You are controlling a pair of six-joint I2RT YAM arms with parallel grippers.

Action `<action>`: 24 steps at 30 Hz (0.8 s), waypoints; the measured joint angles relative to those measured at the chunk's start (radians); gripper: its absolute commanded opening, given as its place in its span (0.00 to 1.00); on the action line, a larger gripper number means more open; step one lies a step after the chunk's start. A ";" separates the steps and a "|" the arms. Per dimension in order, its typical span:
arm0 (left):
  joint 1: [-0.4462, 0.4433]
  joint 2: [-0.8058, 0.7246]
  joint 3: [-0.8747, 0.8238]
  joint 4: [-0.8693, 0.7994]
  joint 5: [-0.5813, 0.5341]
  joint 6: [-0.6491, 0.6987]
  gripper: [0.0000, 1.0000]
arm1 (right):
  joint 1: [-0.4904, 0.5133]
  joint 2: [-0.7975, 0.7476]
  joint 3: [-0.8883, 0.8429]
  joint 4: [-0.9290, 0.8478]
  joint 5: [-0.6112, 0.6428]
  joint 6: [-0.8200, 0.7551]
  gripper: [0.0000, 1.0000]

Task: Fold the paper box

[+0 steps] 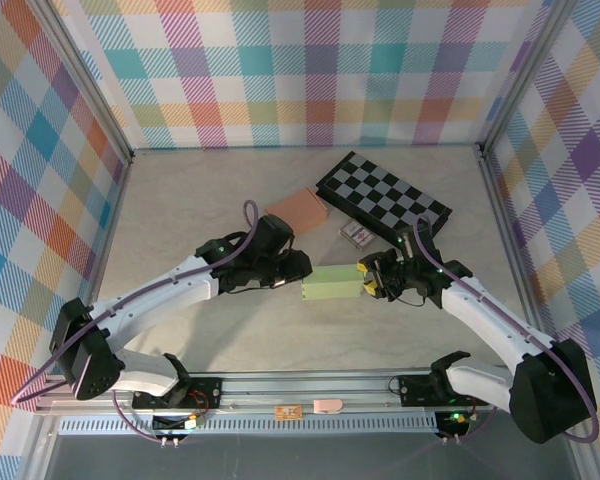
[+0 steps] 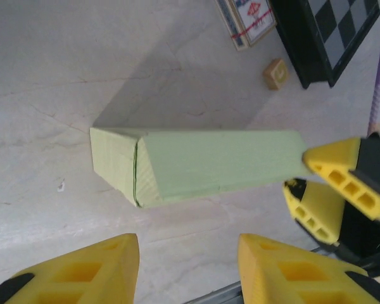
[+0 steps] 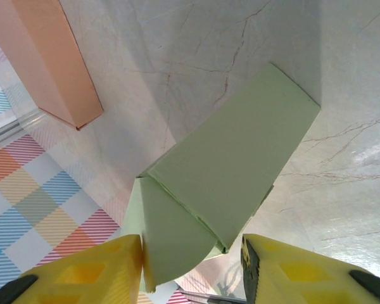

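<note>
Green paper box [image 1: 330, 283]: is lying flat on the table [image 1: 180, 210], near the middle, between the two grippers.
Long axis: is running left to right in the top view, one end facing each arm; it is not standing on end.
Left end: in the left wrist view this end is looking closed, with a folded seam showing down its face.
Right end: a rounded tuck flap [image 3: 171, 244] is sticking out loose here, not yet tucked in, so by my reading this end is the step in hand.
Left gripper [image 2: 187, 244]: fingers are standing apart with nothing between them, hovering just short of the left end and not touching it. Probably waiting there to brace the box against sliding.
Right gripper [image 3: 191, 244]: fingers are sitting either side of the loose flap, at the box's right end. Cannot tell whether they are pinching the flap or only bracketing it.
Why end-on: each arm is facing one end along the box's length, so a push from the right would be met by the left.
Orange paper box [image 1: 298, 208]: is lying farther back, well apart from the green one.
Chessboard [image 1: 382, 195]: is sitting at the back right, a small card pack [image 1: 357, 233] just beside it.
</note>
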 measured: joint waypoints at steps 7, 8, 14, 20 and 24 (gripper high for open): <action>0.032 0.076 -0.008 0.040 0.081 -0.024 0.50 | 0.000 0.000 0.000 -0.006 -0.002 -0.005 0.45; 0.032 0.085 -0.009 0.040 0.090 -0.025 0.50 | 0.000 0.000 0.000 -0.008 -0.002 -0.006 0.45; 0.036 0.114 -0.014 0.041 0.116 -0.028 0.50 | 0.000 0.000 0.000 -0.015 -0.006 -0.007 0.45; 0.039 0.114 -0.037 0.047 0.120 -0.028 0.47 | 0.000 0.001 0.000 -0.018 -0.009 -0.018 0.45; 0.039 0.114 -0.064 0.060 0.119 -0.027 0.46 | 0.000 0.005 0.000 -0.033 -0.011 -0.024 0.44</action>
